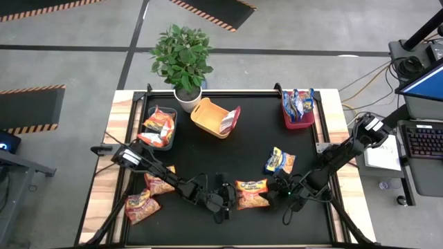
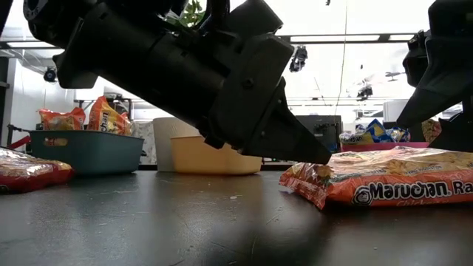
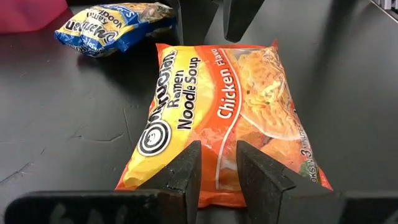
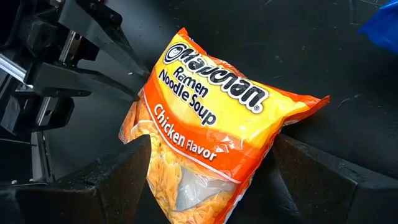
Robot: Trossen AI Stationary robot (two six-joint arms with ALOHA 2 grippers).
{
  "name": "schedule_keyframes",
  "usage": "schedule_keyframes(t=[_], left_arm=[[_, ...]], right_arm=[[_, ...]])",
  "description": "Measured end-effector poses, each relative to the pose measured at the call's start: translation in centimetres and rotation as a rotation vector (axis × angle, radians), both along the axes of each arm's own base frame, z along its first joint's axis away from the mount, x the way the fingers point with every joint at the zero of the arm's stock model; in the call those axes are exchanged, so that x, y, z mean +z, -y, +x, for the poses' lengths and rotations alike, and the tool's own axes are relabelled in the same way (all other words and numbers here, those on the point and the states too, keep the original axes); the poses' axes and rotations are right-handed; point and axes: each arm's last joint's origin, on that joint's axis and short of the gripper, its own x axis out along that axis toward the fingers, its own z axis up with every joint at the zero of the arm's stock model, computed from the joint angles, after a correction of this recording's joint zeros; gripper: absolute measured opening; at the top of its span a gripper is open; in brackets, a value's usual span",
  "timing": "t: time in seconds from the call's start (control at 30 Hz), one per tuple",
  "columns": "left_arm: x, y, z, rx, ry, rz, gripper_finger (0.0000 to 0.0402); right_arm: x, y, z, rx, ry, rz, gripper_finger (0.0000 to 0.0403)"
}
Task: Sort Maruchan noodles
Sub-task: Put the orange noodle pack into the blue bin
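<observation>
1. The crinkly orange chicken packet (image 1: 252,193) lies flat on the matte black counter (image 1: 228,155), near centre.
2. The left pincer (image 1: 228,199) clamps its left edge; the right pincer (image 1: 277,187) spreads wide around its right end.
3. Farther right lies a blue-and-yellow packet (image 1: 279,160).

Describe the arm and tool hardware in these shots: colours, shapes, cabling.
Both arms are matte black, built of boxy segmented links. The left tool ends in two flat, wedge-shaped black fingers with squared tips; in the low view its housing tapers to a point. The right tool has wider, blunt black fingers with a slightly textured surface. Thin black cables trail along the right arm. No markings are readable.
</observation>
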Motion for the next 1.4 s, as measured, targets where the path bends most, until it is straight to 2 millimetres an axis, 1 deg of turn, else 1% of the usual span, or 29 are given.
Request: schedule_keyframes(t=[0.63, 0.97, 1.4], left_arm=[[0.16, -0.05, 0.08, 0.003, 0.025, -0.014, 0.0084], [0.11, 0.51, -0.16, -0.017, 0.022, -0.057, 0.0084], [0.00, 0.48, -0.18, -0.003, 0.035, -0.091, 0.0084]], right_arm=[[0.00, 0.00, 0.00, 0.005, -0.001, -0.005, 0.0327], [0.00, 0.00, 0.00, 0.005, -0.001, -0.005, 0.0327], [0.00, 0.00, 0.00, 0.005, -0.001, -0.005, 0.0327]])
